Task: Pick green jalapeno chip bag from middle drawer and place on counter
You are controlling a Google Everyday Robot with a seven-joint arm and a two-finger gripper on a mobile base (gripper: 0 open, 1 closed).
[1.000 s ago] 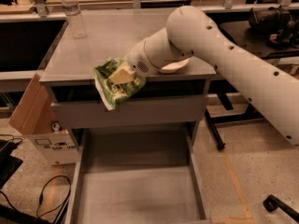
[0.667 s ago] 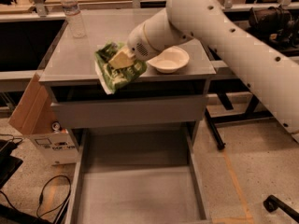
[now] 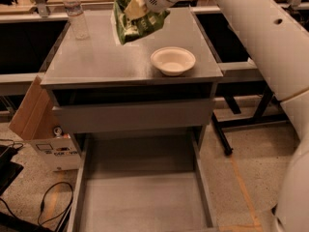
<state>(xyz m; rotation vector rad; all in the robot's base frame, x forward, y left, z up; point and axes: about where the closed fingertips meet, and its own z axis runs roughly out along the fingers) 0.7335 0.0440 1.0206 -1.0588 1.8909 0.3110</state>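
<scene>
My gripper (image 3: 137,8) is shut on the green jalapeno chip bag (image 3: 133,23) and holds it in the air above the back middle of the counter (image 3: 106,62). The crinkled bag hangs tilted below the gripper, clear of the counter top. The white arm reaches in from the lower right. The middle drawer (image 3: 140,197) is pulled open below, and its flat grey bottom holds nothing that I can see.
A white bowl (image 3: 173,60) sits on the counter's front right. A clear water bottle (image 3: 76,12) stands at the back left corner. A cardboard box (image 3: 41,124) leans against the cabinet's left side, with cables on the floor.
The gripper has lifted the chip bag from in front of the counter's front edge up and back over the counter top. The arm has swung up out of the bowl's way.
</scene>
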